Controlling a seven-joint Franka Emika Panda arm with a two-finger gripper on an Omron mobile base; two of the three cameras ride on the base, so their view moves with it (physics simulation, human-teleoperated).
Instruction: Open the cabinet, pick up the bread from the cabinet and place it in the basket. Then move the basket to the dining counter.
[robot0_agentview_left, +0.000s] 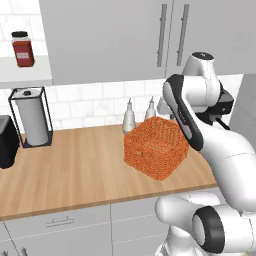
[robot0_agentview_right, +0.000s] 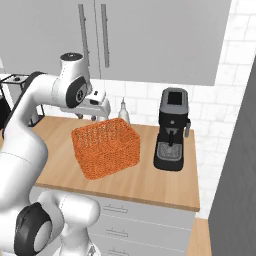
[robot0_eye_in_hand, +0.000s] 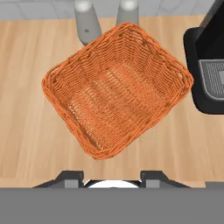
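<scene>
The orange woven basket (robot0_agentview_left: 156, 147) (robot0_agentview_right: 106, 146) stands on the wood worktop with nothing inside it, as the hand view shows (robot0_eye_in_hand: 116, 87). My gripper (robot0_agentview_right: 95, 116) (robot0_eye_in_hand: 113, 177) hangs above the basket's near side, pointing down, its fingers apart with nothing between them. The light grey upper cabinet (robot0_agentview_left: 115, 40) (robot0_agentview_right: 160, 35) is closed, and its two vertical bar handles (robot0_agentview_left: 162, 35) meet at the door seam above the arm. The bread is hidden. The dining counter is out of view.
A black coffee machine (robot0_agentview_right: 171, 130) (robot0_eye_in_hand: 210, 70) stands right of the basket. Two grey bottles (robot0_agentview_left: 129, 116) (robot0_eye_in_hand: 87, 17) sit behind the basket against the tiles. Further left are a paper towel holder (robot0_agentview_left: 32, 117), a dark appliance (robot0_agentview_left: 7, 142) and a red jar (robot0_agentview_left: 22, 49) on a shelf.
</scene>
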